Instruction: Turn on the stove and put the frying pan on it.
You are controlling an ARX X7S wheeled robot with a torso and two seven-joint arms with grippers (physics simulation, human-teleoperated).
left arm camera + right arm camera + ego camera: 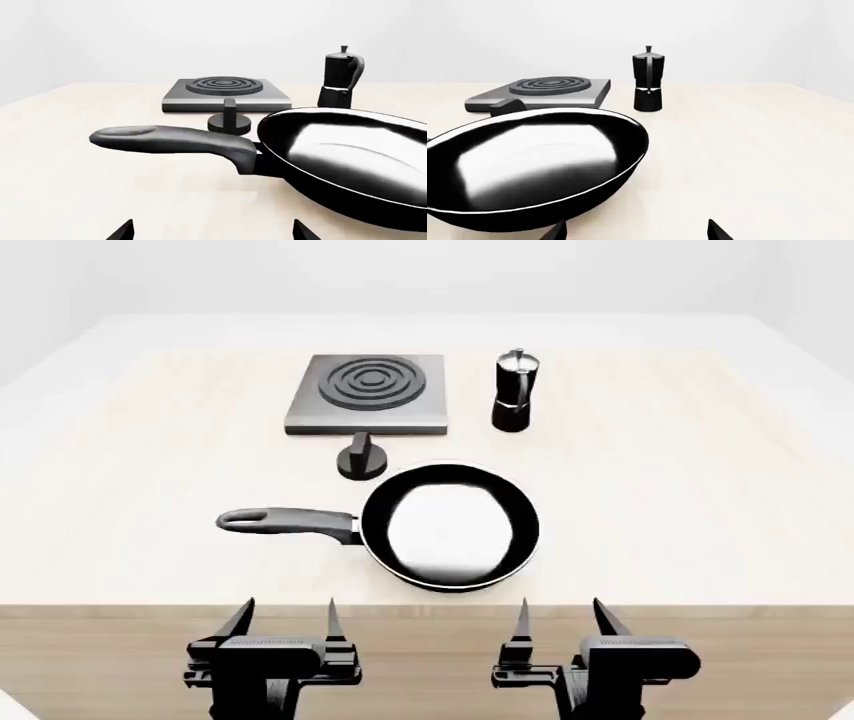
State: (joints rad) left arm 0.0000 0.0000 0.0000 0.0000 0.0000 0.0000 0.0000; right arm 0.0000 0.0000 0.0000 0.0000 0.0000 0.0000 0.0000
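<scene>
No readable text, labels, brands, numbers or signs on anything in view.

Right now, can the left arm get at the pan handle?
Probably yes. The frying pan has its handle pointing toward the left gripper, whose fingers are open, with only bare table between them.

A broad, pale wooden tabletop (pixel 694 500) with faint light grain fills the scene, its darker tan front edge (pixel 427 640) running across the near side in the head view. Behind it rise plain, off-white walls (pixel 133 35), unmarked and evenly lit. Soft, diffuse light falls from above, casting only faint shadows on the wood. The table's far edge meets the wall in a hazy, pale line.
</scene>
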